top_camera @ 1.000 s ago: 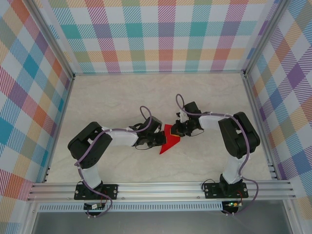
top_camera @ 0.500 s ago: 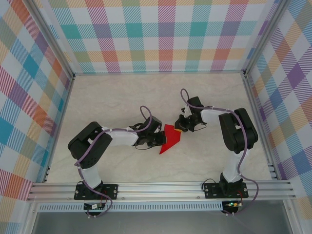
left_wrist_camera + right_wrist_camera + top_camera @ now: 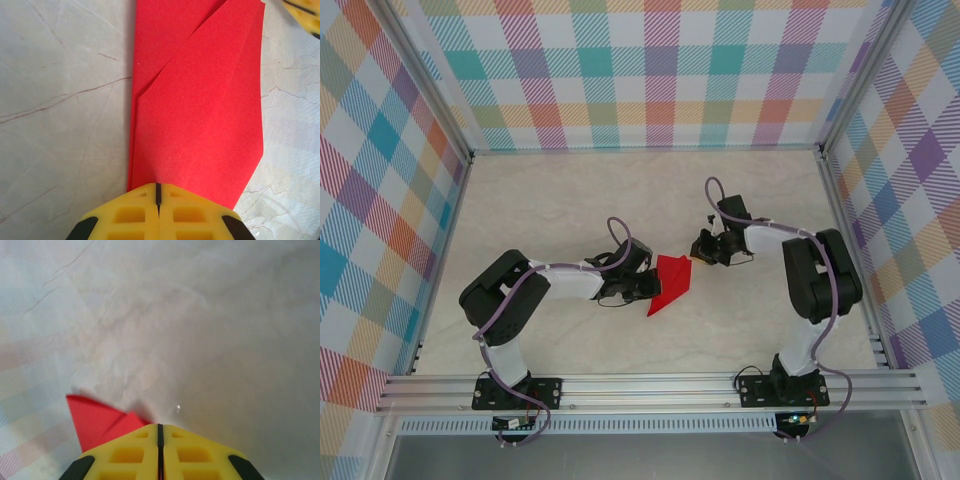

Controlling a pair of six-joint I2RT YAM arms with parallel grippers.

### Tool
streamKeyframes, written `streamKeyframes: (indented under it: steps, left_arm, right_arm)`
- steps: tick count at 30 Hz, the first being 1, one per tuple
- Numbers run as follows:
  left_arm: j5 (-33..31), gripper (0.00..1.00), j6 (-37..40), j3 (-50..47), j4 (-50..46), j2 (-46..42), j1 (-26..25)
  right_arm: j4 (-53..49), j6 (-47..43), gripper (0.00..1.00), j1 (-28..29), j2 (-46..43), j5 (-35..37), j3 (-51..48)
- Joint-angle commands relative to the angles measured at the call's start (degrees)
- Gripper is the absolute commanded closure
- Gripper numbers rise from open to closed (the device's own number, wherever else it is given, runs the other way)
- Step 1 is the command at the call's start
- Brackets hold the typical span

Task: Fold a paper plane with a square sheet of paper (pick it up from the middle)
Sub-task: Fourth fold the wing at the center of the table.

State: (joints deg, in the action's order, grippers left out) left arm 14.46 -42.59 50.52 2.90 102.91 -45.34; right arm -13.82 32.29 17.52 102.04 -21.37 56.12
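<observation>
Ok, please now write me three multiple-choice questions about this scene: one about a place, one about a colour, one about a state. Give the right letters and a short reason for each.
1. Where does the paper lie?
A) on the table, between the left tool and the right tool
B) against the back wall
C) on the front rail

2. What colour is the paper?
A) blue
B) white
C) red

3. What state is the paper in?
A) a flat unfolded square
B) folded, with overlapping flaps
C) crumpled into a ball

Answers:
1 A: the top view shows it mid-table with one tool at each side.
2 C: it is bright red in all three views.
3 B: the left wrist view shows a slanted flap lying over another layer.
</observation>
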Motion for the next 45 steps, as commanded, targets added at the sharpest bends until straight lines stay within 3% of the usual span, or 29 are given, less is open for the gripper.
streamKeyframes:
  steps: [1, 5, 13, 25, 45]
  left_arm:
    - [-2.33, 1.0, 0.99, -2.29, -12.05, 3.43, -0.45]
    - [-2.54, 1.0, 1.08, -2.18, -12.38, 3.26, -0.5]
    - [-3.3, 1.0, 0.9, -2.23, -13.09, 2.99, -0.49]
    - [-3.27, 1.0, 1.08, -2.28, -13.6, 2.9, -0.49]
    - [-3.09, 1.0, 1.97, -4.41, -13.73, 2.73, -0.53]
  right_arm:
    - [3.92, -1.42, 0.91, 1.87, -6.89, -1.4, -4.06]
    - [4.53, -1.8, 0.91, 5.89, -8.39, -4.06, -6.26]
    - [7.26, -2.12, 0.93, 13.68, -2.64, -3.02, -6.59]
    - [8.43, -3.5, 0.94, 13.36, 2.75, -0.26, -7.67]
    - [9.0, -0.3, 0.95, 6.14, 4.83, 1.2, -2.28]
